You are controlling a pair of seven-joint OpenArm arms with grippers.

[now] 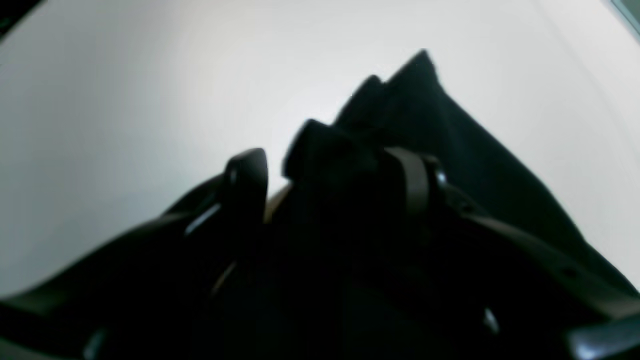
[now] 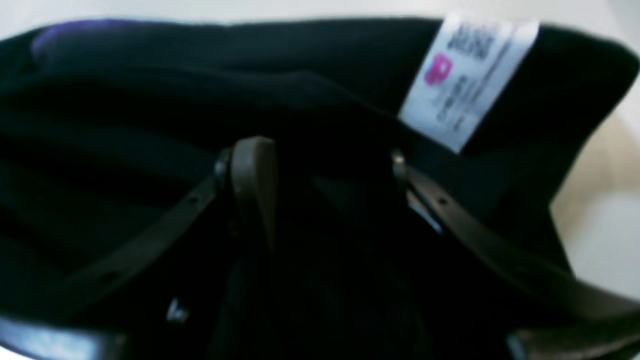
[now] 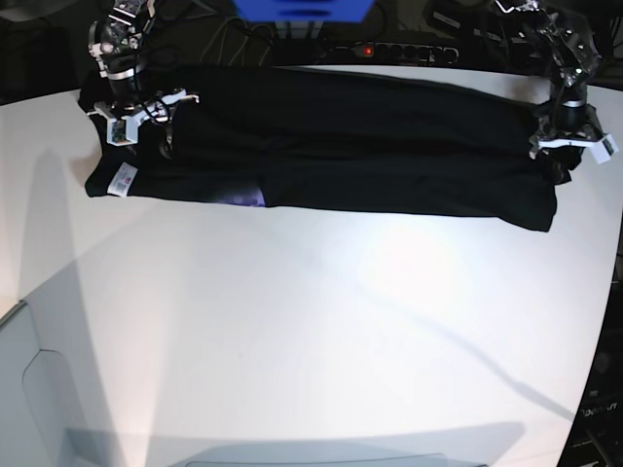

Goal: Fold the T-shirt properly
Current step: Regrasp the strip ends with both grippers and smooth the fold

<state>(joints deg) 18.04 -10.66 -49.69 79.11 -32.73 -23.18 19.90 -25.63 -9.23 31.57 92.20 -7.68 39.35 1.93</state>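
The black T-shirt [image 3: 331,146] is lying folded lengthwise along the table's [image 3: 292,331] far edge. The left gripper [image 1: 332,162] and right gripper [image 2: 320,165] are standing open over its ends, risking snagging loose cloth and undoing the fold.

A white table [image 3: 292,321] fills most of the base view, its bare surface lit brightest near the centre. Beyond its far edge, at about twelve o'clock, a dark power strip [image 3: 384,51] with a red light lies beside a blue object [image 3: 302,10] and tangled cables [image 3: 219,34].
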